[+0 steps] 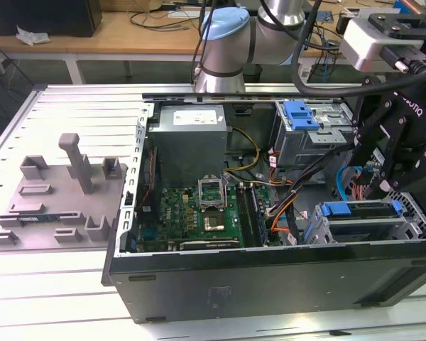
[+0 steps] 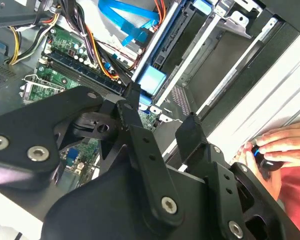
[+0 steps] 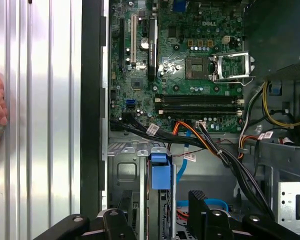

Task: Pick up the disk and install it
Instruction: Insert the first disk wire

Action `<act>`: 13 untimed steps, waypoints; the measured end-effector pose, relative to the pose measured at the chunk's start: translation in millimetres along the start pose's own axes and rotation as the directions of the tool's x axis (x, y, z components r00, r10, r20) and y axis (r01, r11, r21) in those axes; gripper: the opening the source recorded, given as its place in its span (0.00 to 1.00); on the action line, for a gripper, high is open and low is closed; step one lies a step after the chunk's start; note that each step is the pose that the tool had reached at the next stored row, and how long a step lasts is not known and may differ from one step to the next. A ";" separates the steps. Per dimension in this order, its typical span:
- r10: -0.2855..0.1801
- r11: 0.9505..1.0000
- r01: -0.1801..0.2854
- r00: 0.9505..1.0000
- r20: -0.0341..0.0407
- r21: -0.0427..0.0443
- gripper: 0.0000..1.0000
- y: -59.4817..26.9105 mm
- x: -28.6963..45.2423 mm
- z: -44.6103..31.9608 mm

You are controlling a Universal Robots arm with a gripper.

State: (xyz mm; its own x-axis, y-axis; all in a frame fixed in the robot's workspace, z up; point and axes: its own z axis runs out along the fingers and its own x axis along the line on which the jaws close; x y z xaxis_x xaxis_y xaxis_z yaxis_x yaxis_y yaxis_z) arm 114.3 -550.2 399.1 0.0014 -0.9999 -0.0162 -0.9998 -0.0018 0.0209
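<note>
1. A grey fixture tray (image 1: 53, 202) lies on the slatted metal table (image 1: 71, 106), outside the computer case (image 1: 270, 277), on the exterior view's left. A thin green memory stick (image 1: 39, 219) lies flat in one of its slots.
2. Inside the case, at the far wall, the power supply (image 1: 188, 138) carries a white label (image 1: 199, 117). Its print is too small to read.
3. The green motherboard (image 1: 199, 213) lies on the case floor, nearer than the power supply. In the first wrist view, white tags (image 3: 152, 129) hang on the cables that cross its edge.
4. The disk (image 1: 358, 209) sits in the metal drive cage (image 1: 369, 231), in the case corner on the exterior view's right. It stands on its edge. Its long axis runs along the near case wall, and its blue carrier tab points toward the motherboard.
5. The gripper (image 2: 162, 120) hangs over the cage. Its fingers (image 2: 190, 131) stand apart and grasp nothing.
6. A person's hand (image 2: 277, 145) rests on the table outside the case, curled around a small dark object.
</note>
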 end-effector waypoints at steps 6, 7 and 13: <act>0.000 1.000 0.000 1.000 -0.001 0.000 0.56 0.0 -4.5 0.1; 0.000 1.000 0.000 1.000 -0.003 0.000 0.56 0.0 -8.7 0.2; 0.002 1.000 -0.003 0.992 -0.125 -0.003 0.56 -0.1 -49.4 0.8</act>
State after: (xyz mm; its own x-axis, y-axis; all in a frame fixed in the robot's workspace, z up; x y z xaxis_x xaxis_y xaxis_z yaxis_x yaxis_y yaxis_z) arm 114.2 -500.8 399.1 0.0017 -0.9940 0.1093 -0.9997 0.0009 0.0240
